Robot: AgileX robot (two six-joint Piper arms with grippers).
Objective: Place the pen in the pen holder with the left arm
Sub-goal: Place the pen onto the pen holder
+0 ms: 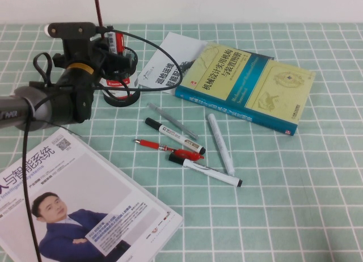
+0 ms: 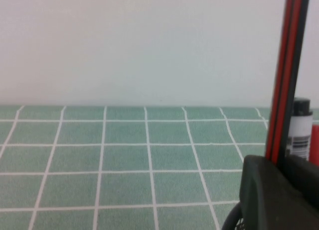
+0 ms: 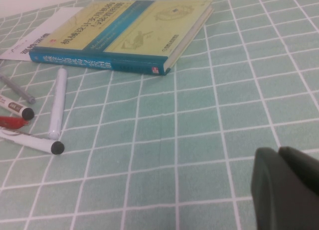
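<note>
My left gripper (image 1: 108, 39) is shut on the pen (image 1: 97, 7), a thin dark red stick that stands nearly upright and rises past the table's far edge. In the left wrist view the pen (image 2: 285, 75) comes up out of the black finger (image 2: 271, 190). Right under and beside the gripper stands the pen holder (image 1: 120, 83), a black mesh cup with a red-and-white label; a white black-capped marker (image 2: 300, 133) stands in it. The pen's lower end is hidden by the gripper. My right gripper (image 3: 279, 187) shows only in the right wrist view, shut and empty above bare tablecloth.
A blue-and-yellow book (image 1: 249, 83) lies at the back right, with a white booklet (image 1: 164, 60) beside the holder. A magazine (image 1: 74, 205) covers the near left. Loose in the middle lie a red clip pen (image 1: 167, 148), white markers (image 1: 221, 144) and a grey pen (image 1: 173, 121).
</note>
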